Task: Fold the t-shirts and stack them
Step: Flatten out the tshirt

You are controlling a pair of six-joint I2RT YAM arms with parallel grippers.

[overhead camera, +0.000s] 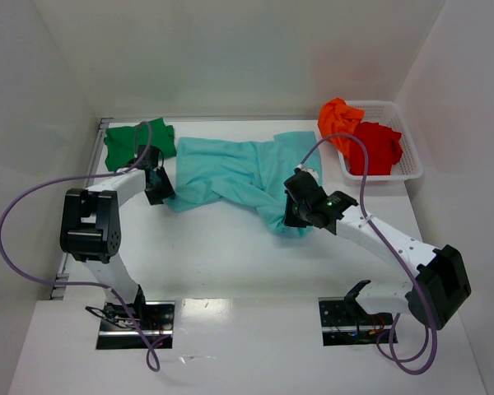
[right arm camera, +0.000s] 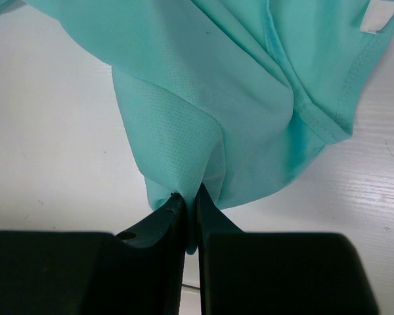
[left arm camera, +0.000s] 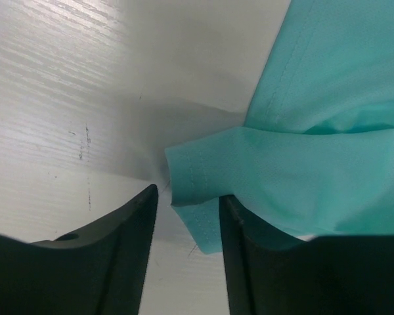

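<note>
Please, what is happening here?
Two arms work on the light teal t-shirt, spread on the table. The right arm's fingers are pinched shut on a fold of it; the left arm's fingers stand open around a hem corner. The dark green t-shirt lies far left; the orange t-shirt and red t-shirt sit in the basket.

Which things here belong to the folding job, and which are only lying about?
Belong to the job: light teal t-shirt, dark green t-shirt, orange t-shirt, red t-shirt.
Only lying about: white mesh basket.
</note>
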